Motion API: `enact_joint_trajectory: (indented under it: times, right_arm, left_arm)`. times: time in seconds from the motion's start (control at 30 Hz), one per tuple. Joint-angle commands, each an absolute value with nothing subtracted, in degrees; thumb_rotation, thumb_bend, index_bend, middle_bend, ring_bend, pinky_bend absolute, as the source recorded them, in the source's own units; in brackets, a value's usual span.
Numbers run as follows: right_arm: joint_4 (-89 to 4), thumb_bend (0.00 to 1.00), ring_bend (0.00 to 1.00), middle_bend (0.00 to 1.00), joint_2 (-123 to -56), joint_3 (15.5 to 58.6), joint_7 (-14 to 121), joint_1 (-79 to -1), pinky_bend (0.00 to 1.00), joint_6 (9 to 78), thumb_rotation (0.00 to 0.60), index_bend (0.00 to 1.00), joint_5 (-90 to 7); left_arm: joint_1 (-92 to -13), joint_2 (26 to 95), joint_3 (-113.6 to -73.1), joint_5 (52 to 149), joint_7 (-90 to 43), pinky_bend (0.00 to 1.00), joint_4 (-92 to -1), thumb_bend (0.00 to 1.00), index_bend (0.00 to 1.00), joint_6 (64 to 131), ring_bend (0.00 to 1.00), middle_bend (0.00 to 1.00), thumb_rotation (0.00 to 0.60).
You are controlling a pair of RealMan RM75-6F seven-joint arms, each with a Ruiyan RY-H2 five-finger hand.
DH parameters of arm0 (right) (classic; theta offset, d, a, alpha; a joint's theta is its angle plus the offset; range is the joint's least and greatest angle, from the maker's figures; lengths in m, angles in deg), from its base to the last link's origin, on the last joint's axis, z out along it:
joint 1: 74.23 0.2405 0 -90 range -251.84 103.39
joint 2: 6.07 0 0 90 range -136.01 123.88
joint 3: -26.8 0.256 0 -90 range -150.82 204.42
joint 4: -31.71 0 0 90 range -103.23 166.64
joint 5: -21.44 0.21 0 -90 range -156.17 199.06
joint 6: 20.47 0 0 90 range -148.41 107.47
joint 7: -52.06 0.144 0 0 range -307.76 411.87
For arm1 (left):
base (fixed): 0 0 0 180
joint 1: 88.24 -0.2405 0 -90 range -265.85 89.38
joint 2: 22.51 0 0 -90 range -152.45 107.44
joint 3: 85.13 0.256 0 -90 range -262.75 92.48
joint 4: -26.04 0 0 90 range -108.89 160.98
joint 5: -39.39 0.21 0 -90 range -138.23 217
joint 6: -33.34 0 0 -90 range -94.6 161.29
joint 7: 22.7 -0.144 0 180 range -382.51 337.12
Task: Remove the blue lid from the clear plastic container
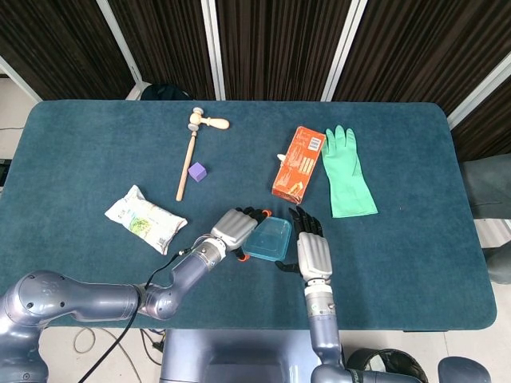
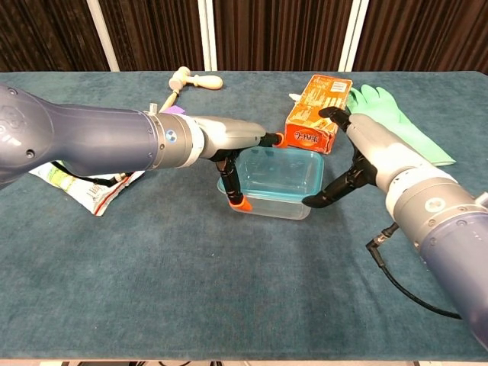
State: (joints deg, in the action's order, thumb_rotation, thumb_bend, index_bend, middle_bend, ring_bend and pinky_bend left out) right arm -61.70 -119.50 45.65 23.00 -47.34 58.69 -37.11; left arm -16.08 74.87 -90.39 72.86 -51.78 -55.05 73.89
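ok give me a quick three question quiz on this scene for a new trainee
1. True or false: the blue lid is already off the clear container.
2. Which thing lies just left of the green glove? A) wooden mallet B) orange box C) purple cube
3. Fill in: the left hand has fingers against the container's ____ side.

Key:
1. False; it sits on the container.
2. B, the orange box.
3. Left; the right hand is at the opposite side.

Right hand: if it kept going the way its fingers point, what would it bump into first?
Probably the orange box. The right hand lies beside the clear container, fingers pointing toward the table's far side, where the box lies just ahead; depth is hard to judge.
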Motion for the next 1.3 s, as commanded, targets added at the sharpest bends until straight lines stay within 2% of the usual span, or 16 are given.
enact_joint_trajectory:
  times: [0.03, 0.7, 1.07, 1.17, 1.3]
  right_arm:
    - [-61.49, 0.24, 0.00, 0.00, -119.73, 45.75, 23.07, -47.17, 0.00, 58.79, 0.600, 0.00, -37.11]
    - [-62.36, 0.24, 0.00, 0.00, -121.60, 48.21, 23.53, -46.13, 0.00, 59.54, 0.600, 0.00, -34.71]
    - [-60.38, 0.23, 0.00, 0.00, -121.10, 47.16, 23.83, -46.25, 0.00, 59.22, 0.600, 0.00, -34.44]
    - [-59.59, 0.24, 0.00, 0.00, -121.06, 46.54, 24.72, -46.43, 0.00, 59.29, 0.600, 0.05, -35.26]
    - [-58.38, 0.23, 0.00, 0.06, -121.29, 46.04, 26.32, -46.57, 0.00, 59.31, 0.600, 0.20, -36.53]
  left_arm:
    - [-16.04, 74.76, -90.33, 72.83, -51.75, 0.35, -55.13, 0.30, 0.10, 73.84, 0.16, 0.25, 0.600]
    - [-15.78, 74.26, -90.10, 72.66, -51.34, 0.35, -55.51, 0.30, 0.10, 73.81, 0.16, 0.24, 0.600]
    - [-15.87, 73.91, -90.71, 73.51, -50.21, 0.35, -55.88, 0.30, 0.10, 73.69, 0.16, 0.24, 0.600]
    - [-15.97, 73.68, -90.75, 73.82, -49.83, 0.35, -56.06, 0.30, 0.10, 73.47, 0.16, 0.24, 0.600]
    - [-16.04, 73.49, -90.63, 74.17, -49.58, 0.35, -56.06, 0.30, 0.10, 73.37, 0.16, 0.24, 0.600]
